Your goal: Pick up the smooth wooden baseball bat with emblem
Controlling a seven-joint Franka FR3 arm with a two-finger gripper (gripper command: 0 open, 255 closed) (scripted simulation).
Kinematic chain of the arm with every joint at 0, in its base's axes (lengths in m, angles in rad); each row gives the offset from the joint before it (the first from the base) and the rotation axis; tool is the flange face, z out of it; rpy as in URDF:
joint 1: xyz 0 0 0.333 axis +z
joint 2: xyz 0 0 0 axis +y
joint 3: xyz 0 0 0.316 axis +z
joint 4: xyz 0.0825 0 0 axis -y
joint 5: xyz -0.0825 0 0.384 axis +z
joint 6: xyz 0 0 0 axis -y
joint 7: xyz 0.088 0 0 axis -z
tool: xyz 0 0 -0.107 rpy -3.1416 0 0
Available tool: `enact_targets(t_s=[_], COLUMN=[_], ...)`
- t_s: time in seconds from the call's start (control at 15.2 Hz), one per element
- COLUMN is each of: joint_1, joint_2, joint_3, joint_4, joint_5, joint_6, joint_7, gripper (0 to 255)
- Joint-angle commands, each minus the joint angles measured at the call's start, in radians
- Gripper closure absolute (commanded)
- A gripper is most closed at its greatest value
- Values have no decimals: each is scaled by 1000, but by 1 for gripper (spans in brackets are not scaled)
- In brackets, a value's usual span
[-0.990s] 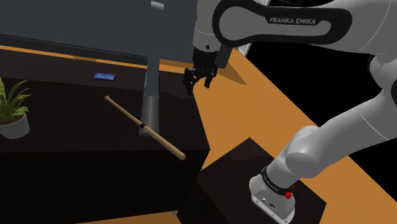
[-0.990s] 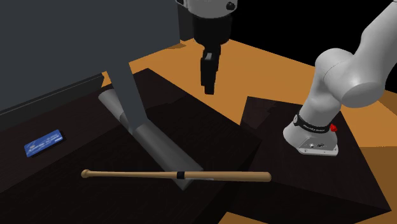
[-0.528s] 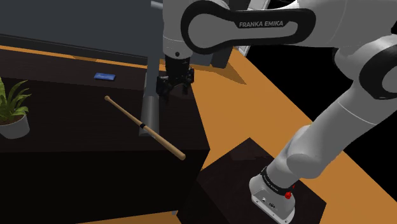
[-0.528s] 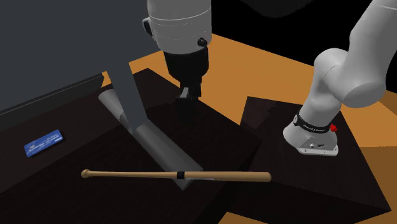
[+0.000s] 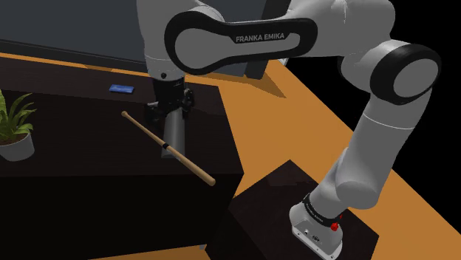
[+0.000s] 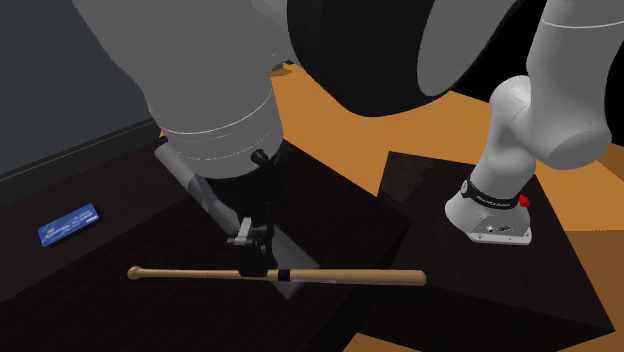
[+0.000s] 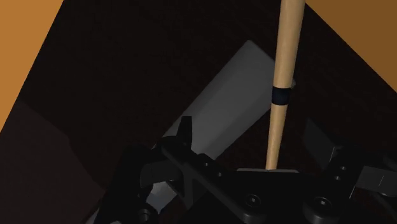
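Observation:
A slim wooden baseball bat (image 5: 151,136) with a black band lies flat on the dark table (image 5: 89,170), its thick end near the table's corner. My black gripper (image 5: 168,112) hangs just above the bat's middle, close to the band. In the second exterior view the gripper (image 6: 252,262) comes down right beside the band on the bat (image 6: 340,276). The wrist view has the bat (image 7: 281,70) running away from the hand between the two fingers (image 7: 184,135), which stand apart and do not touch it. The gripper (image 7: 251,130) is open.
A grey slab (image 5: 174,127) lies under the bat's middle, with a grey post rising from it (image 6: 195,140). A blue card (image 5: 122,89) lies farther back on the table and a potted plant (image 5: 13,127) stands at the shoulder view's left. Orange floor (image 5: 310,125) surrounds the stand (image 5: 318,225).
The arm has swung toward the shoulder view's left and come down, from above the table's far edge to just over the bat's middle. The bat has stayed where it was.

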Motion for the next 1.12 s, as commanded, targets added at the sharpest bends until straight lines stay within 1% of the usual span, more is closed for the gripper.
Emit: enact_targets(t_s=[0.0, 0.07, 0.53, 0.66, 0.73, 1.06], joint_1=[41, 60, 58, 58, 58, 58], joint_2=[92, 127, 144, 146, 146, 147], joint_3=[7, 8, 1, 0, 0, 0], joint_4=[83, 119, 47, 42, 42, 43], joint_5=[-40, -54, -65, -66, -66, -67], joint_6=[-10, -19, 67, 74, 73, 73], joint_7=[34, 45, 54, 55, 54, 54], gripper=[0, 0, 0, 0, 255, 255])
